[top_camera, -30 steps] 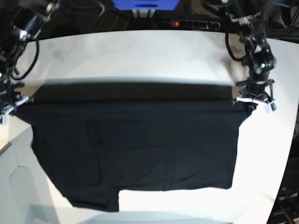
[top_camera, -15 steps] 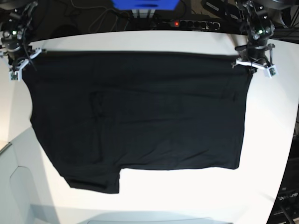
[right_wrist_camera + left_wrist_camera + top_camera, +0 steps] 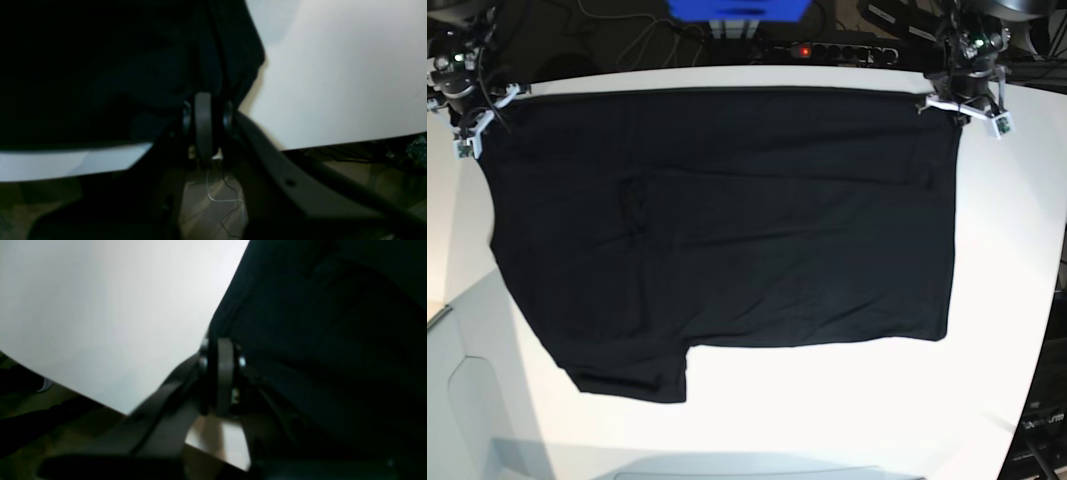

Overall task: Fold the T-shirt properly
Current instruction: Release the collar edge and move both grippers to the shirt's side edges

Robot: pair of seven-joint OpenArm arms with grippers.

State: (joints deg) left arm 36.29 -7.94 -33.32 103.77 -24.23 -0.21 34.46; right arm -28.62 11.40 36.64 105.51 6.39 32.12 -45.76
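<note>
While both of my arms sit at the far edge of the white table (image 3: 1007,250), the large black soft-fabric T-shirt (image 3: 727,230) lies spread flat between them and toward the near side, so everything I have to fold lies on the camera's side of my grippers.

Going from the left of the base view: my right gripper (image 3: 472,115) is at the shirt's far corner on that side. My right wrist camera shows its jaws pressed together with black cloth bunched between them, so I judge it clamped on that corner. From there the far hem runs straight and taut across the table, close to the far edge. Below it the cloth reaches down to a sleeve-like flap (image 3: 632,375) at the near left of the view, next to a stepped cut-out in the near edge. I cannot tell where the collar is.

At the right of the base view, my left gripper (image 3: 967,100) holds the opposite far corner, jaws likewise closed on a pinch of fabric in its wrist view.

The shirt's long axis runs side to side, along the line joining my two grippers. Neither arm is nearer, as each has its own corner. I judge the next move turns on letting go of that held edge with both grippers, to leave the hem in place near the far edge.
</note>
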